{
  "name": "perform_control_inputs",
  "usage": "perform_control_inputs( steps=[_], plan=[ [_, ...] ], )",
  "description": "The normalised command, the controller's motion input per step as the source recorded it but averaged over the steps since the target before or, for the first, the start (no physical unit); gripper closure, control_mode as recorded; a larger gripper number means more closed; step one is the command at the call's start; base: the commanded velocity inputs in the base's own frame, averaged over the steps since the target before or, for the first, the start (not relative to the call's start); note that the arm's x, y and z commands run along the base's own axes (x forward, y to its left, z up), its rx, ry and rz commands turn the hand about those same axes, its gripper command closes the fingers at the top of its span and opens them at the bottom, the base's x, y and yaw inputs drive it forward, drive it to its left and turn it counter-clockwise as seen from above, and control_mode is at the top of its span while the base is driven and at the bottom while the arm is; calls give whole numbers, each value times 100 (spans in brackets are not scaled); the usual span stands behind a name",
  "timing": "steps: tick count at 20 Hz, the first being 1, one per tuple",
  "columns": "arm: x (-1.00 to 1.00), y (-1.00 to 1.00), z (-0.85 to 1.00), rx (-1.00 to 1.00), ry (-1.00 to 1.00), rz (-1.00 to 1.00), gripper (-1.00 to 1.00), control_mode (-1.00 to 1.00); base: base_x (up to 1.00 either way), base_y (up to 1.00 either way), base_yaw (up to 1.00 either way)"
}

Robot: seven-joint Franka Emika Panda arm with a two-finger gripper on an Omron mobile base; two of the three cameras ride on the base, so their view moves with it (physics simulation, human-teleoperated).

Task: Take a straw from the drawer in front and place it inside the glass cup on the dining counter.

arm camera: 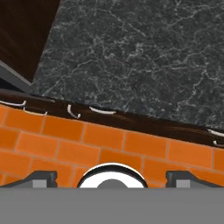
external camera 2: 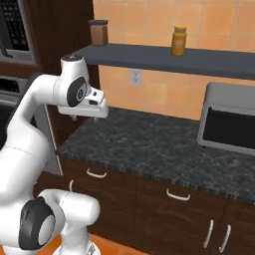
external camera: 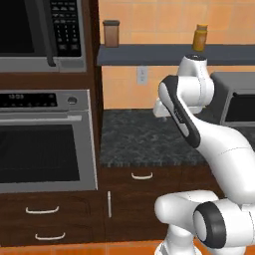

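Nearest first: end effector point(arm camera: 113, 178) at the bottom of the hand view, tips pushed out toward either side. Gaping wide, nothing gripped. Held high and aimed down, probably to look the cabinets over before dropping to a handle.

Just beyond, orange tiled floor point(arm camera: 109, 140) across the lower half. Then the dark-brown drawer point(external camera: 142, 175), lower centre of the left base view, tucked under the bench edge. Shut tight. Opening it looks like the first job.

Straw presumably inside, hidden behind that closed front, so no confirming it. Several curved handles strung across the middle of the hand view; hard to say which belongs to which front.

Farther up, black speckled bench point(external camera: 144, 139), mid-frame. Farthest back, shelf point(external camera 2: 149, 57) along the upper frame with an amber jar point(external camera 2: 179, 41). Toaster oven point(external camera 2: 231, 119) cut off at the right edge.
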Motion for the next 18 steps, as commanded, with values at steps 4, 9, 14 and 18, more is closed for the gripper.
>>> perform_control_inputs(
  steps=[4,9,14,18],
  plan=[
    [0,0,0,0,0,0,-100,100,0,-79,59],
    [0,0,0,0,0,0,-100,100,0,-76,61],
    [0,0,0,0,0,0,-100,100,0,-76,57],
    [0,0,0,0,0,0,-100,100,0,-62,47]
  ],
)
